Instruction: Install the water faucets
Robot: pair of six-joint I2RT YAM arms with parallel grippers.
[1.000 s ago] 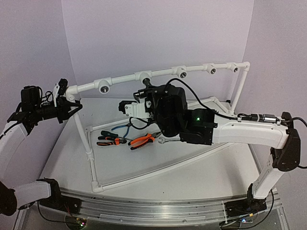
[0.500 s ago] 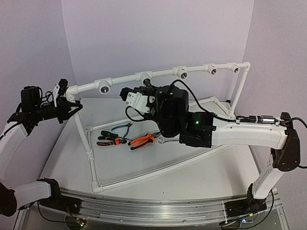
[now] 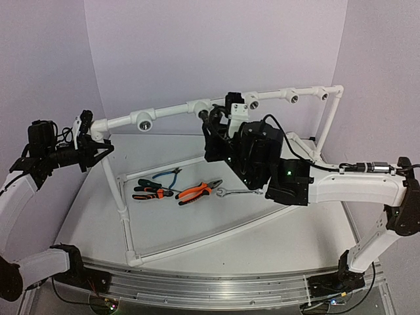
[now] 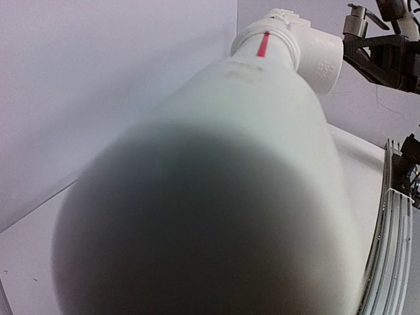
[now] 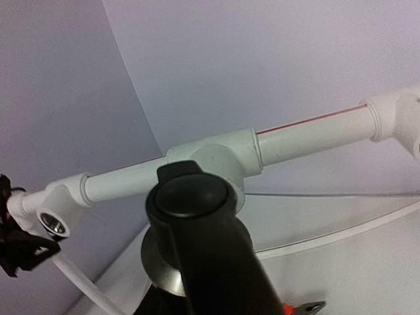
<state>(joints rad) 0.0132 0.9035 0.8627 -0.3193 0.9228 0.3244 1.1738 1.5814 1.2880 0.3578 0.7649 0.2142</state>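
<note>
The dark faucet is in my right gripper, held up against the second tee from the left on the white pipe rail. In the right wrist view its black lever cap and silver flange sit right in front of that tee; my own fingers are hidden behind the faucet. My left gripper is closed on the frame's left post just under the corner elbow. The left wrist view is filled by the blurred white pipe, and the fingers do not show.
Open threaded sockets sit along the rail; one also shows in the right wrist view. On the table inside the pipe frame lie orange pliers, black-handled pliers, blue pliers and a silver wrench.
My right arm turned its gripper and closed it on the faucet, which was already up at the rail's second tee from the left. The left arm has not moved.
</note>
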